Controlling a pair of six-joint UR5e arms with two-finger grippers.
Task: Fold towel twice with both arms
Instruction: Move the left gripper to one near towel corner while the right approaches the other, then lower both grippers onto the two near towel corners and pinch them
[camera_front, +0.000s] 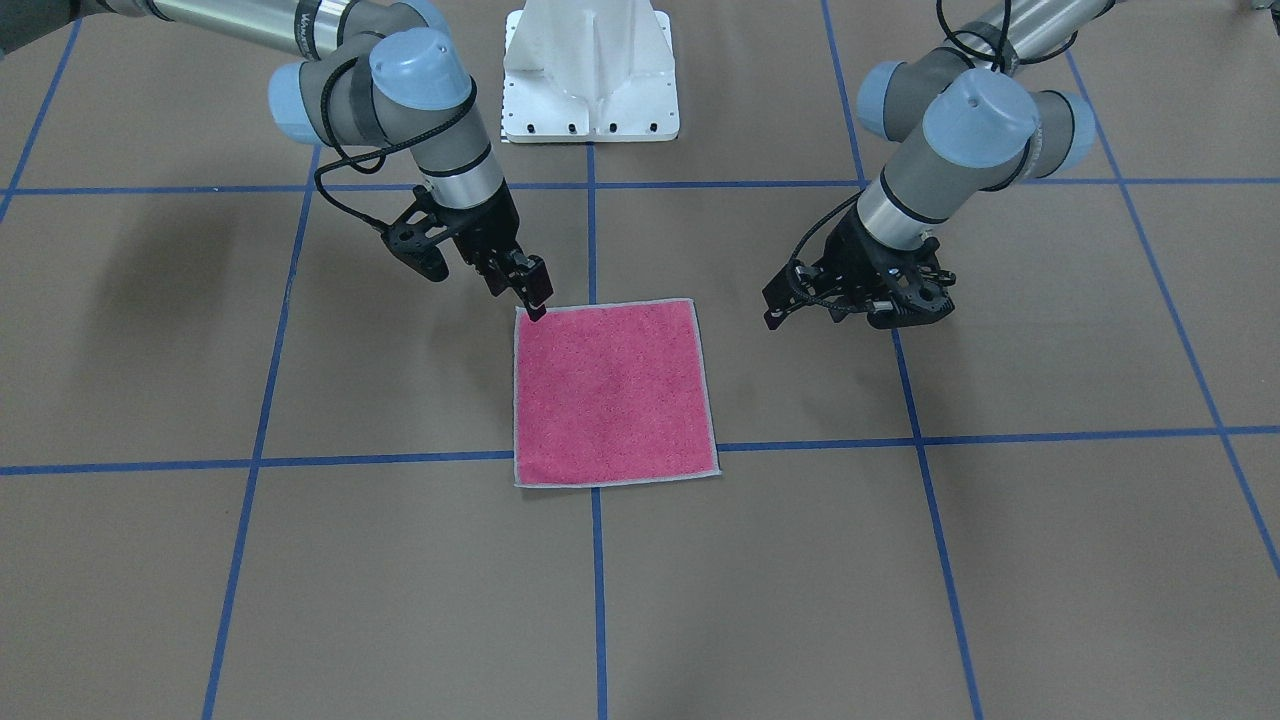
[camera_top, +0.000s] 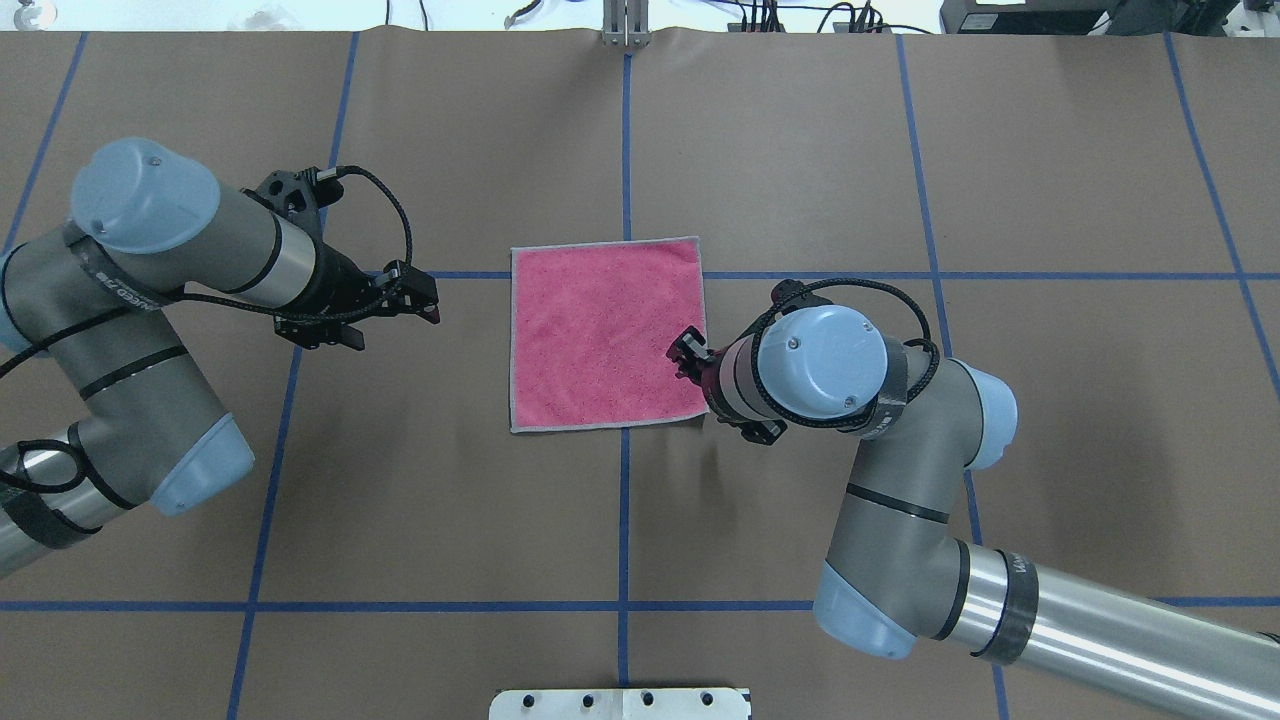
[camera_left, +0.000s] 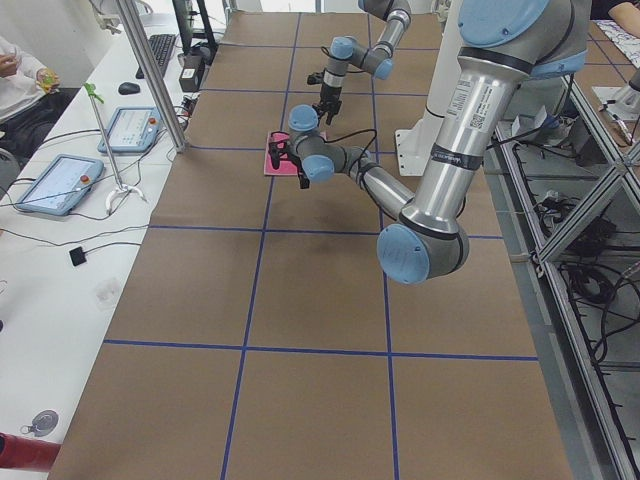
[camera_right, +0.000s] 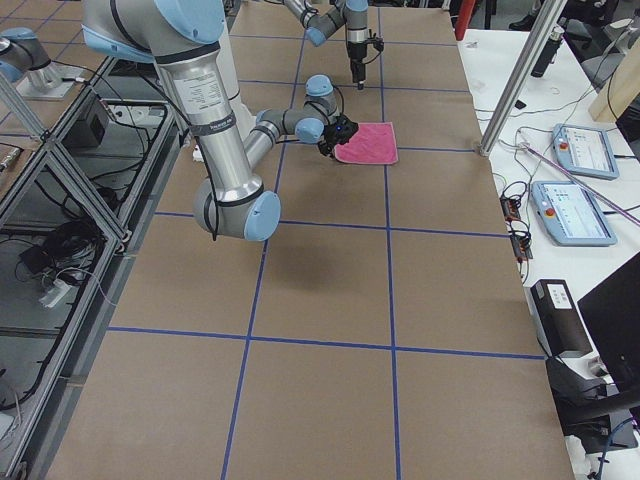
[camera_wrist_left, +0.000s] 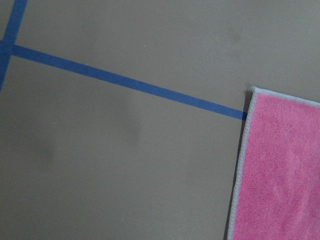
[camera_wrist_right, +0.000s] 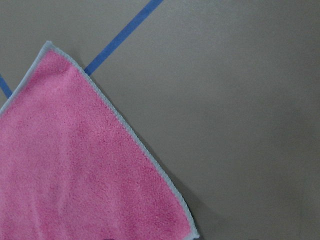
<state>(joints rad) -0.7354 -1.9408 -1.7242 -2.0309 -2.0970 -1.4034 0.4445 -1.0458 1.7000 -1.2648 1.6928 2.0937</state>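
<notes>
At the five-o'clock corner of the towel (camera_top: 600, 330), the right gripper (camera_top: 688, 357) is lining up (jaws unreadable); the left gripper (camera_top: 428, 298), spread, should be taking seven o'clock.

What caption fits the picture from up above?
Flat pink towel, the right hand at one corner, the left hand off to the side.

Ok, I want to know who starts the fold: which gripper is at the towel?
The right gripper: its tips sit at the towel's corner on the robot's near right. The left gripper is off to the side, over bare table.
</notes>
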